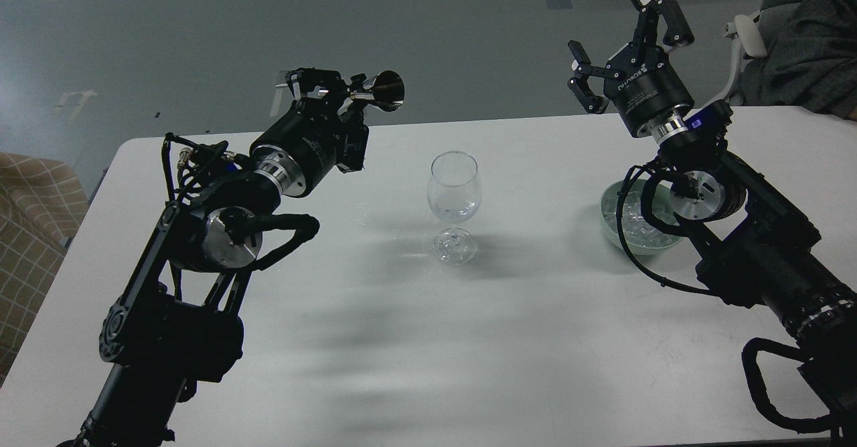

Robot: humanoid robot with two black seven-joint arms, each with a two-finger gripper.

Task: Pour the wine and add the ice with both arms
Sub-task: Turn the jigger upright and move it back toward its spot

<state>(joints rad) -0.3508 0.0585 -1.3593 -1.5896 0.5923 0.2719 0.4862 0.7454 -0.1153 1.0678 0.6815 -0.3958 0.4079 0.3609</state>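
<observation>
A clear stemmed wine glass [454,189] stands upright in the middle of the white table [428,340]. A little clear wine [454,211] lies in its bowl, barely visible. My left gripper [345,96] is shut on a shiny steel jigger [381,91] and holds it on its side, up and to the left of the glass. My right gripper [619,35] is open and empty, raised above the table's far edge. A pale green bowl [610,216] of ice [643,227] sits under my right arm, partly hidden by it.
A grey-clothed person and a white chair [746,39] are at the far right behind the table. A checked cloth [27,213] lies off the table's left edge. Grey floor lies beyond the far edge.
</observation>
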